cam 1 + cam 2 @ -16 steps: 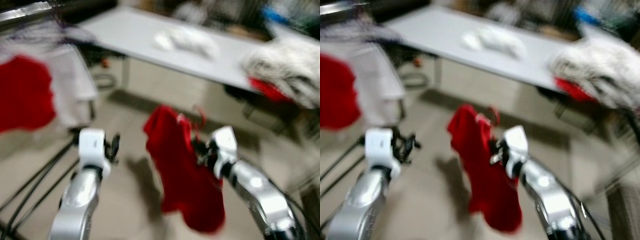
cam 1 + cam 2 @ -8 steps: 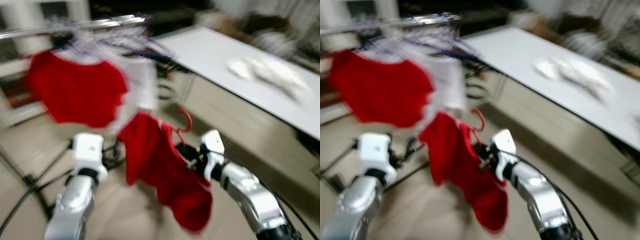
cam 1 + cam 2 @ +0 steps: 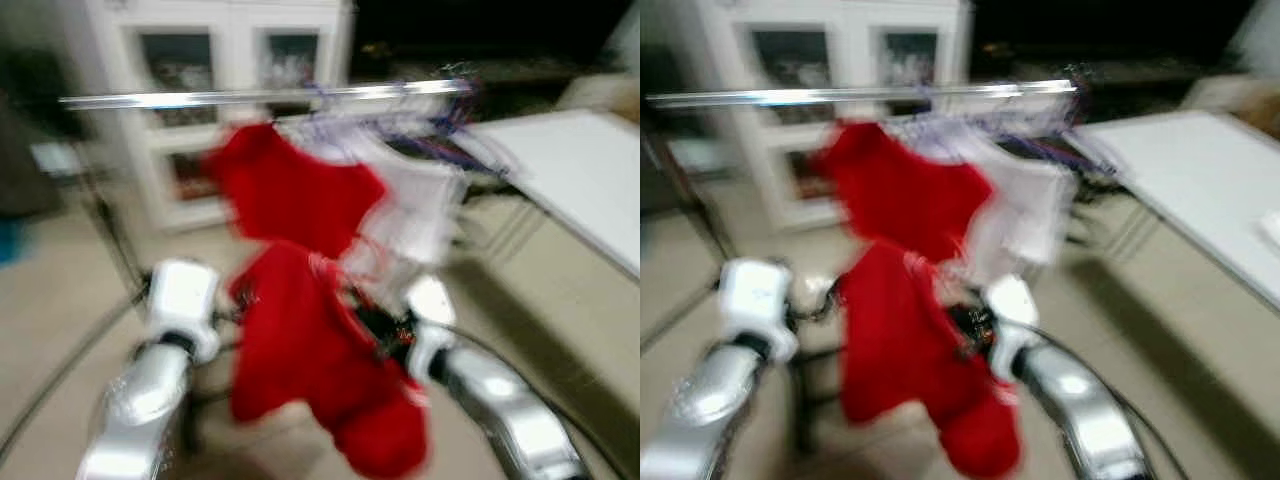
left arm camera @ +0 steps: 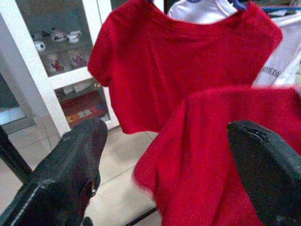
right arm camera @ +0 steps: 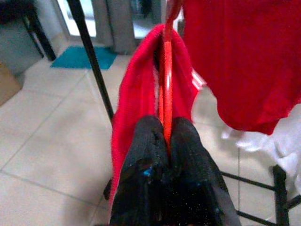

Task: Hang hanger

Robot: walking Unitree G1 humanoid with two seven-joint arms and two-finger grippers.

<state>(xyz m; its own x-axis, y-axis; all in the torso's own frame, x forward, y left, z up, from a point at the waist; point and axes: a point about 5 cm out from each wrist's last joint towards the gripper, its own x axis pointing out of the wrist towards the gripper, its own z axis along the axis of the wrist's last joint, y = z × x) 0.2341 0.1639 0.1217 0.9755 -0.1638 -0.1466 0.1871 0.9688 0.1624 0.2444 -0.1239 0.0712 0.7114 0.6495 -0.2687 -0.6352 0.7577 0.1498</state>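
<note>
Blur smears both head views, yet the main things can be read. The right gripper [image 5: 165, 141] has its two black fingers pressed together on the thin red hanger [image 5: 165, 80], pinching its bar edge-on; in the right wrist view the bar's long axis runs straight away from the fingertips. A red shirt [image 3: 310, 370] is draped over that hanger, its cloth falling on either side of the bar and hanging low between the two arms. It sits near the robot, in front of and below the clothes rail [image 3: 260, 97].

The rail is a silver bar running left to right across the far part of the scene. On it hang another red shirt [image 3: 295, 190] and, to its right, a white garment [image 3: 415, 215], with a bunch of hangers further right that are too blurred to tell apart. The held shirt's top overlaps the lower edge of the hanging red shirt in the head views; whether they touch cannot be told.

The left gripper [image 4: 164, 160] is released, its fingers spread wide with the red cloth beyond them, gripping nothing.

A white cabinet [image 3: 200, 60] with glass doors stands behind the rail, and a white table [image 3: 580, 180] lies to the right.
</note>
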